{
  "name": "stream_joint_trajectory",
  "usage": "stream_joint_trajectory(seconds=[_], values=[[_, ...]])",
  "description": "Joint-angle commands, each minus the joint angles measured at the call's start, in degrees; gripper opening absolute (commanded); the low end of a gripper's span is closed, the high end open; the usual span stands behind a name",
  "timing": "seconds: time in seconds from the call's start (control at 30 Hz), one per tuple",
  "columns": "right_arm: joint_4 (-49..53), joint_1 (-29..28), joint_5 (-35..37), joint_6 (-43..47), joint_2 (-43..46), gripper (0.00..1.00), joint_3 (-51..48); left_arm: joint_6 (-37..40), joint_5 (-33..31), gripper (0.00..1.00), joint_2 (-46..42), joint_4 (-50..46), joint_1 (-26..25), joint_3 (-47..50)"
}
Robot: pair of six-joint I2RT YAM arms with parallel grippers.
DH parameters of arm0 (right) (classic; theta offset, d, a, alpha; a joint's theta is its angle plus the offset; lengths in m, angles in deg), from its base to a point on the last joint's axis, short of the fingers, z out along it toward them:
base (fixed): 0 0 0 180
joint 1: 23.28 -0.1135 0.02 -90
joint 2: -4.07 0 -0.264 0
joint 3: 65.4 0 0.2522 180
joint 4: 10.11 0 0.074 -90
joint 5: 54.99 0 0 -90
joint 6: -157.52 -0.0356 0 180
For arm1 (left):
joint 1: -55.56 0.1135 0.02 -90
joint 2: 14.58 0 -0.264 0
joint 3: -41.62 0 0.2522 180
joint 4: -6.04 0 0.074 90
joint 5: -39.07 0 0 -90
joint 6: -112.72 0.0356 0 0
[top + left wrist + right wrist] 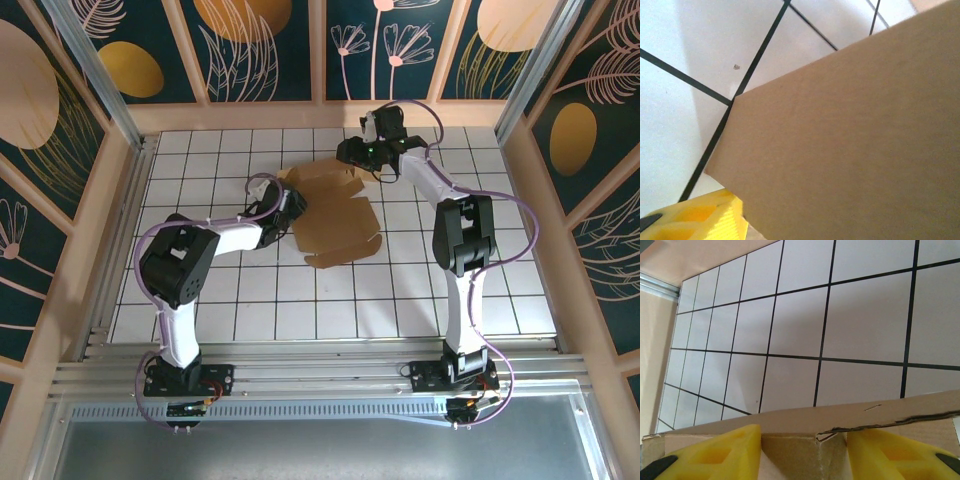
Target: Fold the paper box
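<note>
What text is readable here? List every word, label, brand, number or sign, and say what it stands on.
No text can be read in any view.
The paper box: plain brown cardboard, no print or label.
The table: white tiles with black grid lines, no numbers.
The wall panels: leaf and flower drawings, no lettering.

We count one paper box (335,215) of brown cardboard, lying on one white tiled surface (330,310). There are two arms, the left arm (235,238) and the right arm (462,235), and each carries one pair of jaws, which makes two pairs in all. The arms stand on two bases, a left base (185,380) and a right base (450,375). From the right wrist we count two yellow fingers (715,452), and from the left wrist one yellow finger (700,220).
</note>
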Motion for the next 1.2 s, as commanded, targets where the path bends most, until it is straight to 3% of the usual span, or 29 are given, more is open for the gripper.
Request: stream_joint_trajectory(seconds=[0.0,0.1,0.17,0.3,0.4,0.63,0.97,1.17], values=[[3.27,-0.46,1.9,-0.01,1.27,0.49,-1.08,4.46,2.13,0.57,0.55,0.73,0.4,0.87],[3.36,-0.5,2.47,-0.27,1.36,0.49,-1.03,2.65,-5.47,0.59,-0.07,-9.7,0.48,-1.47],[3.42,-0.48,2.95,-0.54,1.31,0.49,-1.03,3.2,-7.39,0.6,-0.05,-11.25,0.9,-1.9],[3.84,-0.57,2.9,-0.72,0.92,0.51,-0.63,7.5,-2.7,0.63,1.32,-6.88,1.84,-2.68],[5.19,-0.5,3.13,-0.39,0.82,0.58,0.67,11.13,1.8,0.61,3.95,-8.16,2.42,-6.98],[3.77,-0.58,5.1,0.73,6.01,0.63,-0.72,10.32,4.09,0.52,7.0,-10.82,2.98,-10.48],[4.71,-0.61,3.62,0.88,4.39,0.6,-0.99,11.3,7.15,0.45,11.86,-10.94,4.4,-14.47],[3.88,-0.72,3.93,0.08,4.33,0.58,-2.81,13.48,9.48,0.33,13.91,-11.47,4.54,-17.46]])
